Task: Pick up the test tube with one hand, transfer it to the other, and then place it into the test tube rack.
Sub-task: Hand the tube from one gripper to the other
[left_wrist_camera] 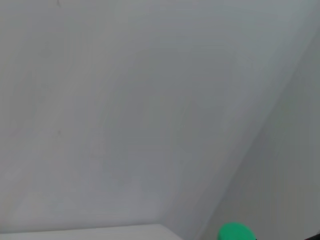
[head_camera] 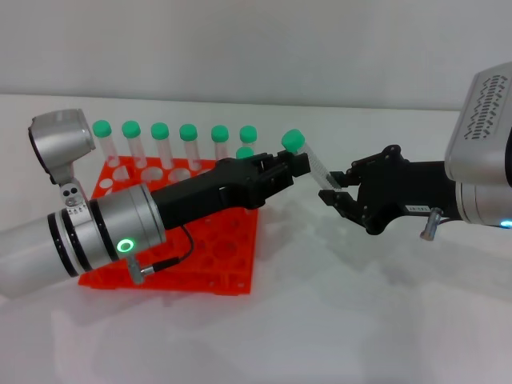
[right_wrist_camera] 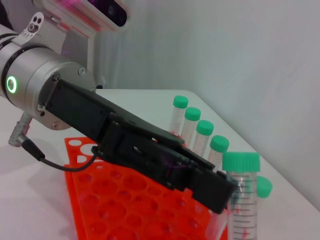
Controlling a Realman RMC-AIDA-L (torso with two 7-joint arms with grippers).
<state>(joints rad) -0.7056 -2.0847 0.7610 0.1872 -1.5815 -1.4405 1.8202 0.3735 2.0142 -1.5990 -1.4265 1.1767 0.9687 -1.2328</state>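
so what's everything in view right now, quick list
clear plastic test tube with green screw cap: one, tilted in the air right of the rack
bright orange plastic test tube rack: one, on the table, robot's left
other green-capped clear tubes: seven, upright in the rack, mostly the far row
white table: one, under everything
left tool: one, black, on the green-ring arm, reaching over the rack to the tube's cap end
right tool: one, black, shut on the tube's lower end
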